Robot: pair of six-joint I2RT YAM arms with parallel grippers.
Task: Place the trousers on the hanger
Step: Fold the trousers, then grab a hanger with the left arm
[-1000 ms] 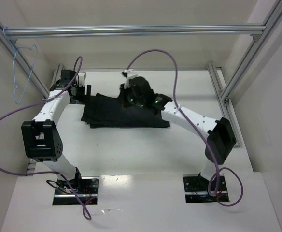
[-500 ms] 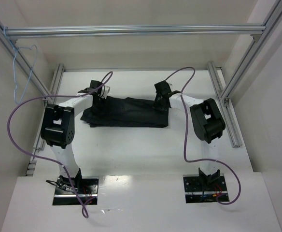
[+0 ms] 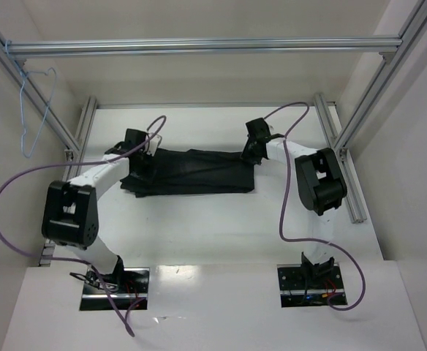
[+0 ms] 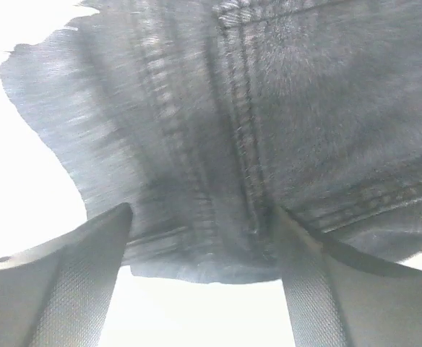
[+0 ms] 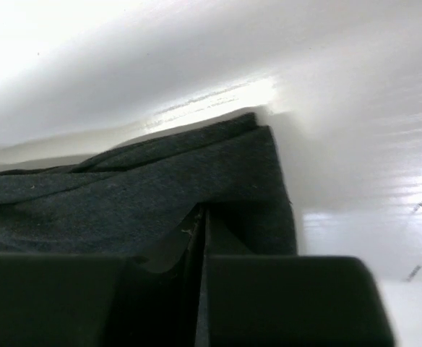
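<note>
The black trousers (image 3: pixel 191 170) lie folded in a long strip across the far half of the white table. My left gripper (image 3: pixel 142 157) is at their left end. In the left wrist view it (image 4: pixel 202 213) is open, and the seamed cloth (image 4: pixel 269 108) reaches down between its two fingers (image 4: pixel 74 282). My right gripper (image 3: pixel 248 155) is at the right end of the trousers. In the right wrist view its jaws (image 5: pixel 200 213) are shut, with a fold of the dark cloth (image 5: pixel 124 195) pinched at their tips. The light-blue wire hanger (image 3: pixel 34 110) hangs on the frame at the far left.
A silver frame bar (image 3: pixel 199 46) crosses the back, and slanted bars run down the left (image 3: pixel 53 117) and right (image 3: pixel 378 88). Rails (image 3: pixel 338 161) edge the table (image 3: pixel 199 227). Purple cables (image 3: pixel 283 190) loop from both arms.
The left arm has come down a little at the trousers' left end. The right arm has swung from over the middle of the trousers to their right end.
</note>
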